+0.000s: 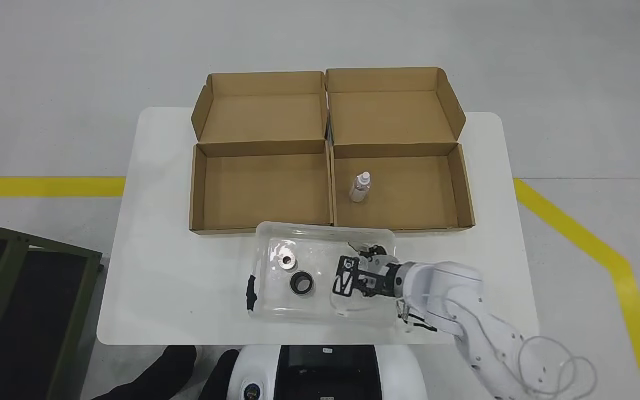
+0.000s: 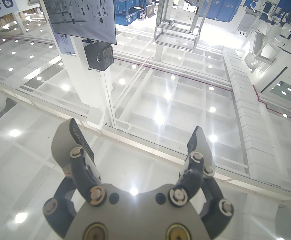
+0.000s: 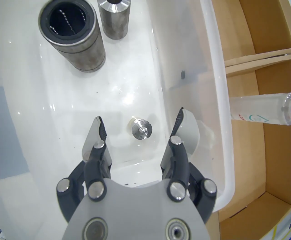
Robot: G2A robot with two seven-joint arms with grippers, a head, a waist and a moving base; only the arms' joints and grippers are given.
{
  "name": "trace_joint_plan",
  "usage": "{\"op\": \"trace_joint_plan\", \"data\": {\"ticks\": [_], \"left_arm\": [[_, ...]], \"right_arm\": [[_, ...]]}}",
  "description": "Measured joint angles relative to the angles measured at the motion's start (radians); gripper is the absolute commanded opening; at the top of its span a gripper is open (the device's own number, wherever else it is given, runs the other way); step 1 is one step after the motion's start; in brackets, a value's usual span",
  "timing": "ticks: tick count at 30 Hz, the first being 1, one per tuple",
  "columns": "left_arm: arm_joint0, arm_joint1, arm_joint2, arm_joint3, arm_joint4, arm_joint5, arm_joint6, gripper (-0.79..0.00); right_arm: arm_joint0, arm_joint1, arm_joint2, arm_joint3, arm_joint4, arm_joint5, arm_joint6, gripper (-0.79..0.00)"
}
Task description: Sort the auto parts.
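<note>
Right between the spread, serrated fingers of the right gripper (image 3: 139, 120), a small shiny round metal stud (image 3: 141, 130) is sitting on the glossy clear plastic tub (image 3: 218, 91) floor, with a fat steel bearing sleeve (image 3: 71, 34) and slimmer cylinder (image 3: 114, 18) standing farther ahead, while the left gripper (image 2: 134, 134) is gaping too.

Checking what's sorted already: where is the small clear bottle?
In the top view, the bottle sits in the right cardboard box, near its left wall, just beyond the clear bin.
</note>
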Motion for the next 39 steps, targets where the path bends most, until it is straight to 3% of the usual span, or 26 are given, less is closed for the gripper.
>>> {"op": "trace_joint_plan", "data": {"ticks": [3,4,12,16,23,39], "left_arm": [[0.000,0.000,0.000,0.000,0.000,0.000,0.000,0.000],[0.000,0.000,0.000,0.000,0.000,0.000,0.000,0.000],[0.000,0.000,0.000,0.000,0.000,0.000,0.000,0.000],[0.000,0.000,0.000,0.000,0.000,0.000,0.000,0.000],[0.000,0.000,0.000,0.000,0.000,0.000,0.000,0.000],[0.000,0.000,0.000,0.000,0.000,0.000,0.000,0.000]], "right_arm": [[0.010,-0.001,-0.012,0.007,-0.008,0.000,0.009,-0.320],[0.014,-0.001,-0.018,0.009,-0.018,0.001,0.017,-0.385],[0.033,-0.003,-0.042,0.021,-0.039,0.009,0.046,-0.456],[0.037,-0.003,-0.046,0.028,-0.032,0.006,0.055,-0.526],[0.035,-0.002,-0.047,0.013,-0.023,0.025,0.065,-0.785],[-0.029,0.006,-0.016,-0.117,0.135,0.028,-0.053,-0.785]]}}
